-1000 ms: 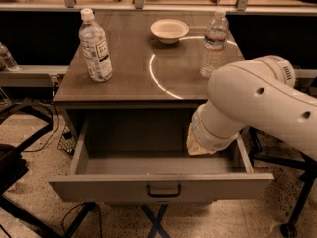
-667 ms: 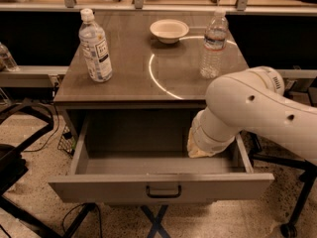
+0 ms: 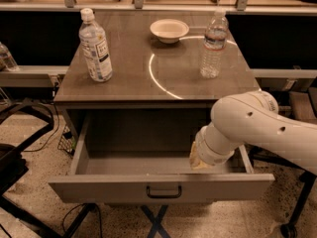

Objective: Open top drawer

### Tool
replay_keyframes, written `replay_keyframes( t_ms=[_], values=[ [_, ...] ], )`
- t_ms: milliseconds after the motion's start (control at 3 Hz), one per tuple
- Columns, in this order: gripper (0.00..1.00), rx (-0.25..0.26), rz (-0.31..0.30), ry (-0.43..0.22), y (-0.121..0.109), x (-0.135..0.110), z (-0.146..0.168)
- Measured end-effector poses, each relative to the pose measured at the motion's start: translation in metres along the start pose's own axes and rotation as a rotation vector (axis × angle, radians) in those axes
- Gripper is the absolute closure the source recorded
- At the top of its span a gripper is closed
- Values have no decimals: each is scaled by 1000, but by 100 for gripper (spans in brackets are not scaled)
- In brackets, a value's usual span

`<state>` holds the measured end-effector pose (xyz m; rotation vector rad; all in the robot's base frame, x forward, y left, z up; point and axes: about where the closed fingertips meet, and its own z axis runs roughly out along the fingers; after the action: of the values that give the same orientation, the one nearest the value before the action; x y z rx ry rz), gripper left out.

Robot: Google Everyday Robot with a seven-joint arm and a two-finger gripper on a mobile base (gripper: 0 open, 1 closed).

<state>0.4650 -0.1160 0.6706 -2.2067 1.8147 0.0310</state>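
Lower than a second ago, the white arm's (image 3: 257, 128) bulky elbow has sunk toward the cabinet, while the top drawer (image 3: 114, 187) has stayed where it was, pulled well out with its grey inside bare. The gripper (image 3: 199, 158) reaches down into the drawer's right end, just behind the front panel; I cannot tell whether it is clenched or released. The dark loop handle (image 3: 163, 192) sits just below the gripper and nearer me, apart from it. Up on the tabletop (image 3: 133, 78), well beyond the gripper, stand a labelled bottle (image 3: 95, 47), a clear bottle (image 3: 214, 46) and a pale bowl (image 3: 169, 30).
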Motion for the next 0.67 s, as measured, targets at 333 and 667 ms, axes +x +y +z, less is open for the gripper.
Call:
replay_keyframes(
  t_ms=[333, 667],
  values=[
    [100, -29, 13, -5, 13, 6, 8],
    [100, -70, 21, -11, 42, -1, 13]
  ],
)
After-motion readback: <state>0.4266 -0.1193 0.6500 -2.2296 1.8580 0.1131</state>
